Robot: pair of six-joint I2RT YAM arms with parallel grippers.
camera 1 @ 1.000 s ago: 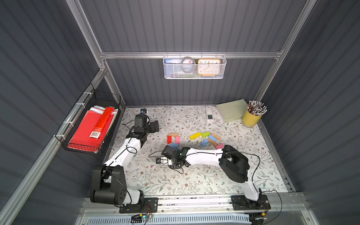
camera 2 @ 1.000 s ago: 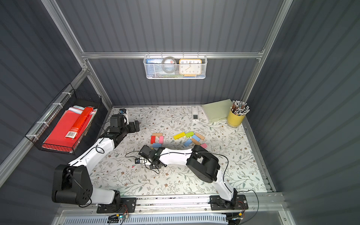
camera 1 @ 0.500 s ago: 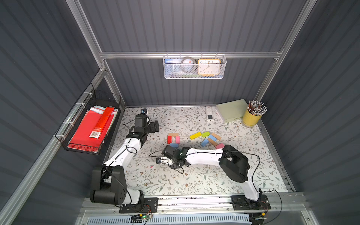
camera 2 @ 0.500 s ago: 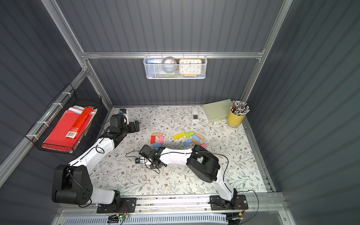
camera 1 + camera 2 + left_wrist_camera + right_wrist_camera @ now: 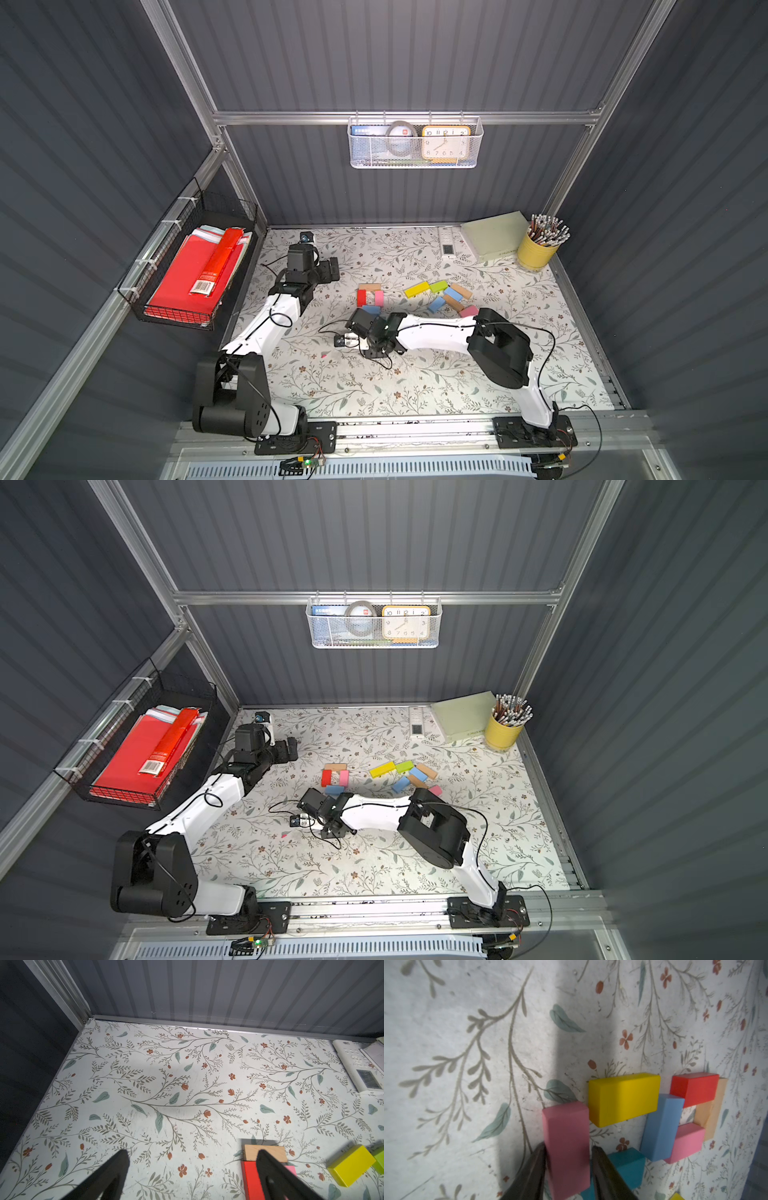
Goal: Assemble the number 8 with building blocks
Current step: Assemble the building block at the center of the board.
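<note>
In the right wrist view the number 8 lies part-built: a tan block (image 5: pixel 714 1109), red (image 5: pixel 693 1088), pink (image 5: pixel 685 1140) and light blue (image 5: pixel 662 1128) form a loop, with yellow (image 5: pixel 623 1099) and teal (image 5: pixel 627 1165) running from it. A second pink block (image 5: pixel 566 1142) lies across their ends. My right gripper (image 5: pixel 568 1147) stands narrowly open round it, a thin gap showing on one side. In both top views the right gripper (image 5: pixel 362 323) hides those nearer blocks. My left gripper (image 5: pixel 192 1152) hangs wide open and empty near the back left (image 5: pixel 332 270).
Several loose blocks lie right of the figure, among them yellow (image 5: pixel 417 289), green (image 5: pixel 438 286) and pink (image 5: pixel 468 311). A remote (image 5: pixel 448 245), a green pad (image 5: pixel 494 237) and a yellow pencil cup (image 5: pixel 538 249) stand at the back right. A black basket (image 5: pixel 195 274) hangs on the left wall.
Both arms stay almost where they were. No block has visibly shifted in the top views.
</note>
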